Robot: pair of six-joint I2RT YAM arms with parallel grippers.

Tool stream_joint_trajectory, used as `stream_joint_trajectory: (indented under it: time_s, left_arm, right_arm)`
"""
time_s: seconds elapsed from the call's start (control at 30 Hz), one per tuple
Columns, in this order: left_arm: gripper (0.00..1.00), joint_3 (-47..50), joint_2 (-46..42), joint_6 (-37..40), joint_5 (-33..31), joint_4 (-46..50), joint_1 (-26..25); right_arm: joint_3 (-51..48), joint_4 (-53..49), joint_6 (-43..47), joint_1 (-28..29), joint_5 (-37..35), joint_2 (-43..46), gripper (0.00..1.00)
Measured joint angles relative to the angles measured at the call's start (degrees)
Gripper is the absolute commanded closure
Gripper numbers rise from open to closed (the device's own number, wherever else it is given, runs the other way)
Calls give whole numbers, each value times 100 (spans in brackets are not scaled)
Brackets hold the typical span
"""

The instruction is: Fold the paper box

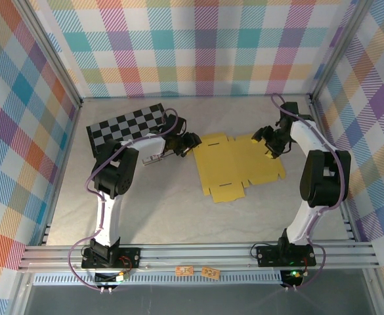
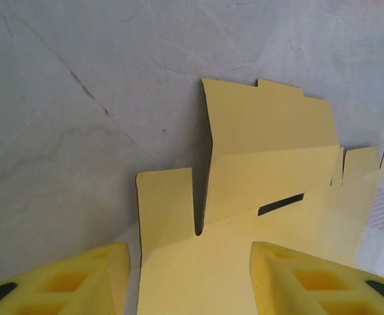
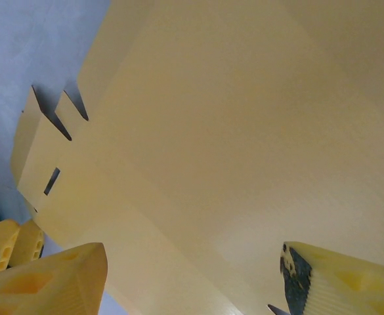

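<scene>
From their bases at the near edge, the left arm (image 1: 113, 177) and right arm (image 1: 323, 177) reach out over the bench (image 1: 178, 210) to either side of the paper box (image 1: 237, 164). It is a yellow die-cut sheet, lying open and nearly flat at mid-bench, with its flaps and slots out at the edges. The left jaws are spread wide over the sheet's left edge, where the left wrist view shows a notched flap (image 2: 169, 210) between them. The right jaws are also spread and hang over the right edge, pinching nothing. Beyond the left jaws lies a checkered board (image 1: 127, 125).

This looks like the opening step, with both arms lining up and no panel yet stood upright. Next, one jaw probably has to slip under the thin card and nip a flap. The other arm would then steady the sheet so it bends along the crease.
</scene>
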State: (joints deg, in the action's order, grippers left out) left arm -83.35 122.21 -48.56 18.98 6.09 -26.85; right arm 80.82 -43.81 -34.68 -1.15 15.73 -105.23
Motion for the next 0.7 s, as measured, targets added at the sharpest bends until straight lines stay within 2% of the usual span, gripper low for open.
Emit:
stream_joint_trajectory:
  time_s: [0.4,0.7]
  left_arm:
    - [49,0,4,-22,162,-20,0]
    - [65,304,85,-330,487,-702,0]
  right_arm:
    - [33,-28,131,-4,-20,-525,32]
    - [105,-92,260,-42,11,-870,32]
